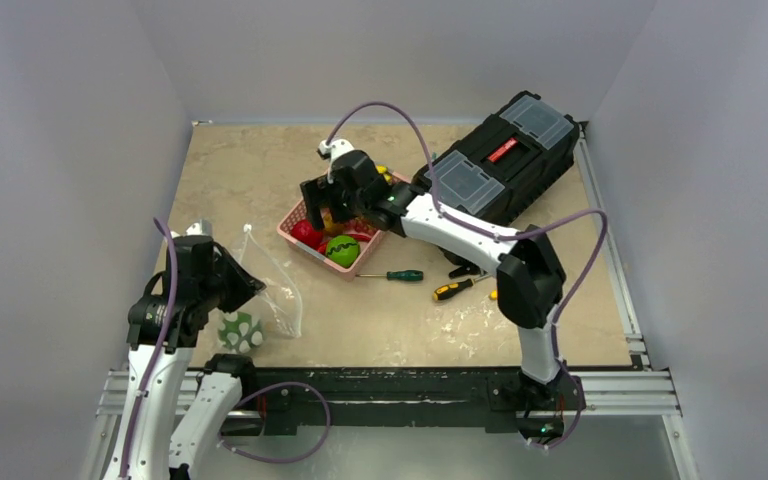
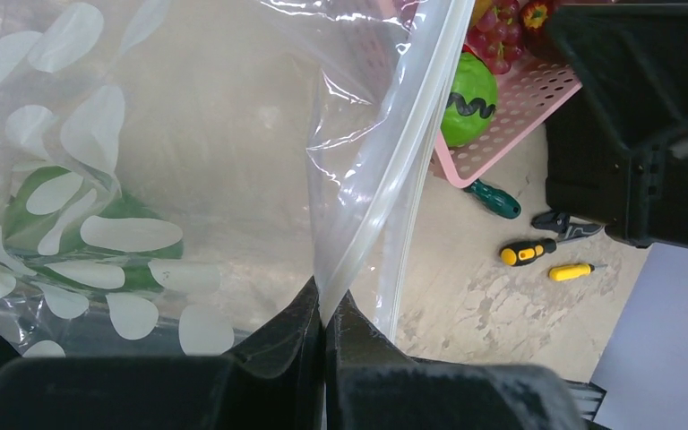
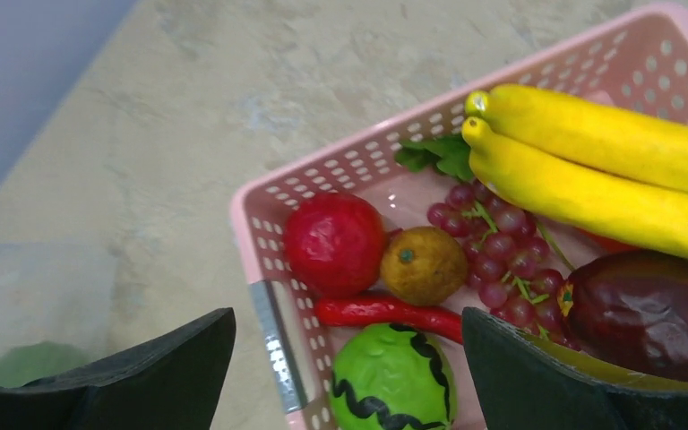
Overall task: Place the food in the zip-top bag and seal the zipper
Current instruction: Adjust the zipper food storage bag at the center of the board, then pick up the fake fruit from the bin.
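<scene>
The food [image 3: 502,260] lies in the pink basket [image 3: 349,170] on the table [image 1: 250,180]. The zip-top bag [image 1: 270,290] hangs at its 8 o'clock, zipper [image 2: 412,152] edge pinched in our left jaws. Our right jaws, spread above the basket, should straddle one piece squarely before we close.

1. Judged a robotics lab test cell.
2. Found enclosed on three sides by plain pale panels [image 1: 60,130].
3. Noted white robot arms [image 1: 450,228] bolted to aluminium rails [image 1: 650,400].
4. Recorded black toolbox [image 1: 505,160] and screwdrivers [image 1: 400,275] on marbled tabletop [image 1: 250,170].
</scene>
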Available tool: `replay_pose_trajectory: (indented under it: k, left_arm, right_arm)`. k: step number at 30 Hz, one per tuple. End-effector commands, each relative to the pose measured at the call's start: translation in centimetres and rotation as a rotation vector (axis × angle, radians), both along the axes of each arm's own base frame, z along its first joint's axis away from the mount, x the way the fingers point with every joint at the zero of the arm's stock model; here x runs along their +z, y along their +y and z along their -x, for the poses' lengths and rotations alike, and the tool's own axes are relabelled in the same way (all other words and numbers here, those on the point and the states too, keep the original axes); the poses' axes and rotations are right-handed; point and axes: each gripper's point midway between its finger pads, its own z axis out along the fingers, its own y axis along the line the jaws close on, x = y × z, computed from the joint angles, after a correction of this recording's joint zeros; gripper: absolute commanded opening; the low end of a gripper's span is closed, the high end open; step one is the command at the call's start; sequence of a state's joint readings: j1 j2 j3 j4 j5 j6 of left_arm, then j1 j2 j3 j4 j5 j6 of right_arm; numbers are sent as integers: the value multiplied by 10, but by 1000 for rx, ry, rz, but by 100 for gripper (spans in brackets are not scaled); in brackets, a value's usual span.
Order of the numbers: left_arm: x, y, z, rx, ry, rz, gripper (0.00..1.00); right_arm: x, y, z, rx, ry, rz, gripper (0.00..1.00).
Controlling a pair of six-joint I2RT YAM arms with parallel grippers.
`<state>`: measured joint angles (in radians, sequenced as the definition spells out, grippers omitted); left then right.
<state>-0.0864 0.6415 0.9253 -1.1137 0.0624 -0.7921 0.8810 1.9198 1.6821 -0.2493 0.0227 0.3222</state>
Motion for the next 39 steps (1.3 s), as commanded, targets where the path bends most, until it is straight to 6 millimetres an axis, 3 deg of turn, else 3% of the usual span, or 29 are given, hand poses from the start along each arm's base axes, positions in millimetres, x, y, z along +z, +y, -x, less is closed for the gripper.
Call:
replay_pose_trajectory:
  k: [1, 11, 21, 30, 33, 39]
  left_arm:
    - [18, -7, -10, -29, -71, 25, 0]
    - [15, -10, -8, -37, -68, 44, 0]
    - [15, -11, -8, -41, -68, 51, 0]
    - [14, -13, -7, -41, -67, 61, 0]
    - [14, -13, -7, -41, -67, 66, 0]
    - [11, -15, -6, -43, -58, 75, 0]
  right_arm:
    - [-27, -19, -16, -122, 9, 180, 99]
    - [-89, -16, -20, -113, 81, 298, 98]
    - [-120, -27, -7, -95, 120, 359, 96]
    - [-137, -37, 4, -78, 139, 388, 95]
    - [-141, -38, 7, -72, 148, 392, 89]
    - [-119, -32, 3, -70, 113, 357, 83]
